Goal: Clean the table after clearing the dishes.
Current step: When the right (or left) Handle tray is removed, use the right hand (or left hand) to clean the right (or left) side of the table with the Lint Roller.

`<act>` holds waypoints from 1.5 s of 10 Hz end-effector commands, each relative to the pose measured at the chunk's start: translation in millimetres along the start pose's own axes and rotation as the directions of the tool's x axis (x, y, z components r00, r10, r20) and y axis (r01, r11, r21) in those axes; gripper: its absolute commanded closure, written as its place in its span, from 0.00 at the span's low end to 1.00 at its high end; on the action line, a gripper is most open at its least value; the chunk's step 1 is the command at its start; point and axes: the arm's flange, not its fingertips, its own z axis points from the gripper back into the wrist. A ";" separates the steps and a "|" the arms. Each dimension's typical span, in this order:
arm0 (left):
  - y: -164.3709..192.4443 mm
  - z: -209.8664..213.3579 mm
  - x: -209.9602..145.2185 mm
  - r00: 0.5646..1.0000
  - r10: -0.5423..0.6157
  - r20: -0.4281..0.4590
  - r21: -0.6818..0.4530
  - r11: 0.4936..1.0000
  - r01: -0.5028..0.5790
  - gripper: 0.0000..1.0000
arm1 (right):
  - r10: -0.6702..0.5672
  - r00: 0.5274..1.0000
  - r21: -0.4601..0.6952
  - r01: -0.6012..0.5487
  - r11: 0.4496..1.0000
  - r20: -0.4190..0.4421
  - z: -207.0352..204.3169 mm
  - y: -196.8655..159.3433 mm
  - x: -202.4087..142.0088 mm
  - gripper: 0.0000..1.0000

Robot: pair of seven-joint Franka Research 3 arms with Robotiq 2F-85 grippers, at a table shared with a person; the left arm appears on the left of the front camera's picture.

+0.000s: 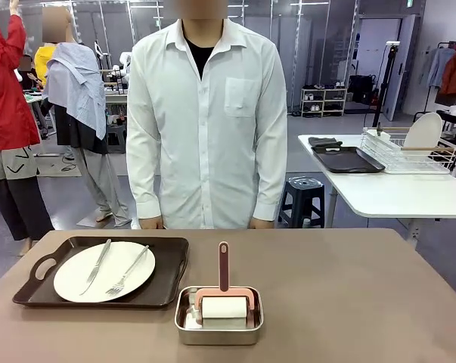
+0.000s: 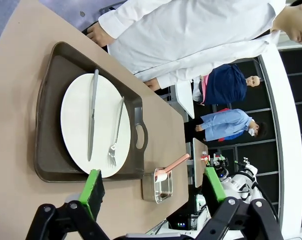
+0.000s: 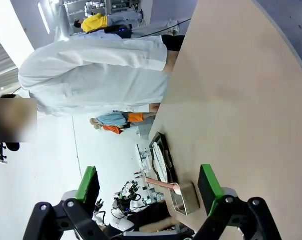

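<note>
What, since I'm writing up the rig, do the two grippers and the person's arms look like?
The left gripper and the right gripper look alike: black, angular linked fingers with bright green pads at the tips. The person wears a white button shirt over a dark top, its long sleeves ending in cuffs at the wrists.

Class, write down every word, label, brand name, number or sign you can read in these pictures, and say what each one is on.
There is no readable text in any view.
The tray, the plate, the steel pan, the roller and the person's shirt are plain, with no print or label.
The shelf far behind is too small and blurred to tell whether it carries writing.
</note>
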 end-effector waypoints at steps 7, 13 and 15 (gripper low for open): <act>-0.5 3.3 0.8 1.000 -0.005 0.005 -0.017 1.000 0.005 0.00 | 0.008 1.000 -0.015 -0.008 1.000 -0.010 3.9 1.8 3.7 0.00; -0.5 3.3 0.8 1.000 -0.005 0.005 -0.017 1.000 0.005 0.00 | 0.008 1.000 -0.015 -0.008 1.000 -0.010 3.9 1.8 3.7 0.00; -0.5 3.3 0.8 1.000 -0.005 0.005 -0.017 1.000 0.005 0.00 | 0.008 1.000 -0.015 -0.008 1.000 -0.010 3.9 1.8 3.7 0.00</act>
